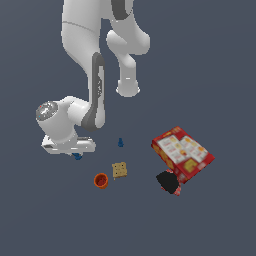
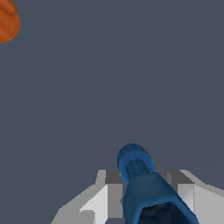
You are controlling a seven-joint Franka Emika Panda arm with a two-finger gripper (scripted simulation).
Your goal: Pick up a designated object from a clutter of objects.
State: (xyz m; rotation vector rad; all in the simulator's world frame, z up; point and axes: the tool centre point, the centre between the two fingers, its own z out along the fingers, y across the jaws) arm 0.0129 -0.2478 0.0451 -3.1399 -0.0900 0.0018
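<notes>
The jaws pinched the stubby blue piece between the two pale fingers — its knobbed end poking out past them. In the exterior view it showed just under the gripper, near the orange cup and the tan cracker. The pointed blue piece stood apart — the red box and black-and-red lump lay farther off.

Two tiny blue pieces – stubby chunky one, pointed one – one red box, one cracker, one orange cup, one black-and-red lump
</notes>
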